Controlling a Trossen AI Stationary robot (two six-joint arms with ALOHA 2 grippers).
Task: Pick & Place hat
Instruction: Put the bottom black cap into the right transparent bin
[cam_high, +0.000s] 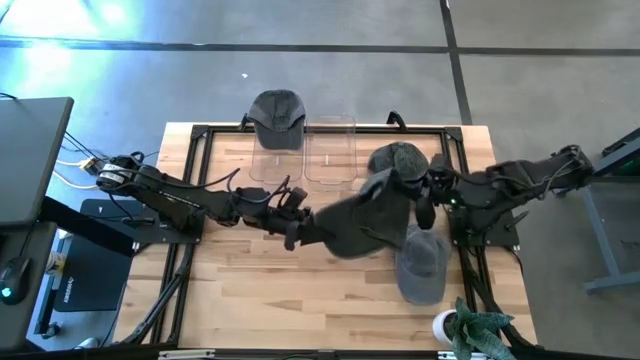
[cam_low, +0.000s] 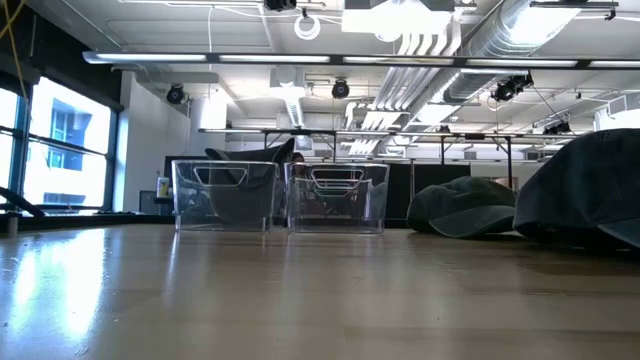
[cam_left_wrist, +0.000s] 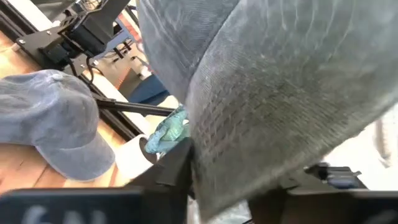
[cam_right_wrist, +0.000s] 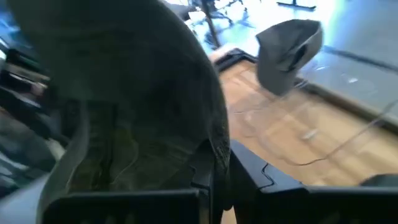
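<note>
- We read no brand, label or writing on any cap, bin or arm.
- A dark grey cap (cam_high: 355, 222) hangs above mid-table, stretched between both arms.
- The left gripper (cam_high: 297, 222) has the cap's edge between its fingers (cam_left_wrist: 177, 168); they stand partly open.
- The right gripper (cam_high: 425, 200) pinches the cap's opposite edge, fingers (cam_right_wrist: 208, 171) closed tightly on the fabric.
- A blue-grey cap (cam_high: 422, 262) lies on the wooden table (cam_high: 260, 290) under the right arm.
- Another dark cap (cam_high: 397, 158) rests beside the right arm, near the far edge.
- Two clear plastic bins (cam_high: 330, 150) stand side by side at the far edge; a grey cap (cam_high: 277, 115) sits in the left one.
- A small potted plant (cam_high: 470, 328) stands at the near right corner.
- In the low view the held cap (cam_low: 590, 190) is out of view, and both wrist views are mostly blocked by its cloth.
</note>
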